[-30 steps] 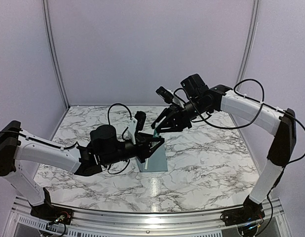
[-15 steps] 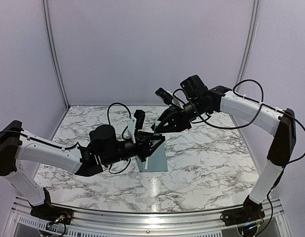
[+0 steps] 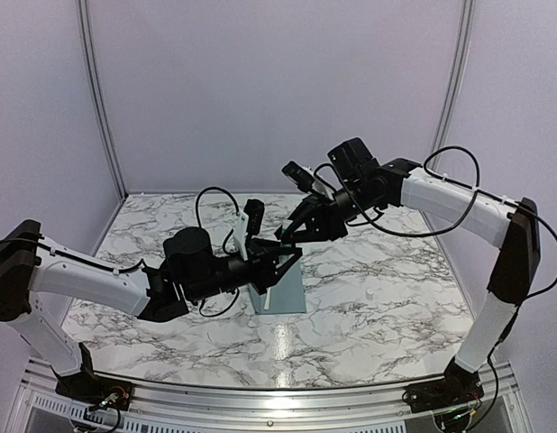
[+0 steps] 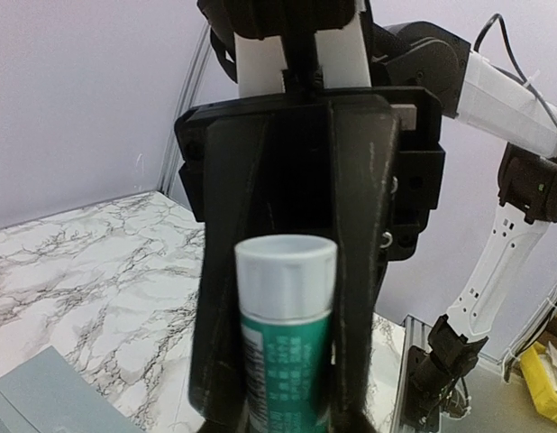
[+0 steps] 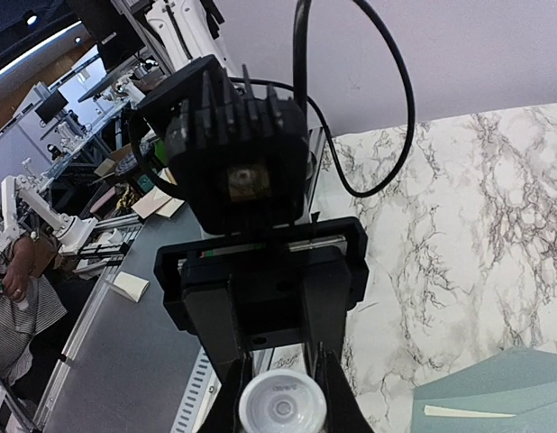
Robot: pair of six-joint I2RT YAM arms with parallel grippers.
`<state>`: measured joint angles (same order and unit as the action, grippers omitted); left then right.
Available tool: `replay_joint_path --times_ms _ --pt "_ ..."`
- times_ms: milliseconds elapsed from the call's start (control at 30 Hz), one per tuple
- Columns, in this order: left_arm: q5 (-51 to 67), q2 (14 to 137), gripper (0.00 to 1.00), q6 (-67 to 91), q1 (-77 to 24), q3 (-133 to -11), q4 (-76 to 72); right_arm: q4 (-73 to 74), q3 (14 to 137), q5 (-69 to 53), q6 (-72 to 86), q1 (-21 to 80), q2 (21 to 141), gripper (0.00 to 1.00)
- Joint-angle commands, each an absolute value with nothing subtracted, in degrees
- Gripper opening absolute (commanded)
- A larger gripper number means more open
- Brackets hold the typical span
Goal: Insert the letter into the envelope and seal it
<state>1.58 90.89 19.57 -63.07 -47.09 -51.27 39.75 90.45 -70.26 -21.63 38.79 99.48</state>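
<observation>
A white-capped green tube (image 4: 286,361) is held in the air between my two grippers, which face each other tip to tip. My left gripper (image 3: 280,260) is shut on the tube's green body. My right gripper (image 3: 293,236) has its fingers on both sides of the white cap (image 5: 281,410) and looks shut on it. The grey-blue envelope (image 3: 287,293) lies flat on the table below them. It also shows in the left wrist view (image 4: 44,397) and the right wrist view (image 5: 495,397). No tan letter is visible.
The marble table (image 3: 387,289) extends around the envelope. Pale walls with metal posts (image 3: 98,99) enclose the back and sides. An aluminium rail (image 3: 278,397) runs along the near edge. Cables loop above both wrists.
My right gripper has moved slightly left and down toward the left gripper, and its fingers have drawn in around the tube's cap. The left arm and the envelope have not moved.
</observation>
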Motion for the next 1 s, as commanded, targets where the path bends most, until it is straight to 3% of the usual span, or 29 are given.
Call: replay_joint_path --times_ms 0,167,300,600,767,967 --pt "0.27 91.69 0.34 20.26 -62.32 -47.94 -53.90 41.02 91.86 -70.64 -22.35 39.86 100.17 0.00" --pt "-6.57 86.01 0.50 18.72 -61.34 -45.21 -44.29 45.69 95.85 -66.01 -27.46 38.06 99.95 0.00" --pt "-11.42 81.49 0.54 23.08 -57.22 -45.88 -30.63 44.19 94.51 -60.94 -29.28 35.26 98.50 0.00" --pt "-10.76 86.08 0.46 27.08 -47.44 -55.88 -12.35 17.77 76.31 -43.37 -23.37 33.84 92.41 0.00" --pt "-4.10 96.66 0.28 26.29 -43.74 -67.04 -4.53 5.75 68.88 -37.92 -18.22 33.92 92.85 0.00" --pt "6.15 107.43 0.14 24.63 -42.32 -76.62 -4.08 -6.52 62.44 -33.50 -14.22 34.45 95.55 0.00"
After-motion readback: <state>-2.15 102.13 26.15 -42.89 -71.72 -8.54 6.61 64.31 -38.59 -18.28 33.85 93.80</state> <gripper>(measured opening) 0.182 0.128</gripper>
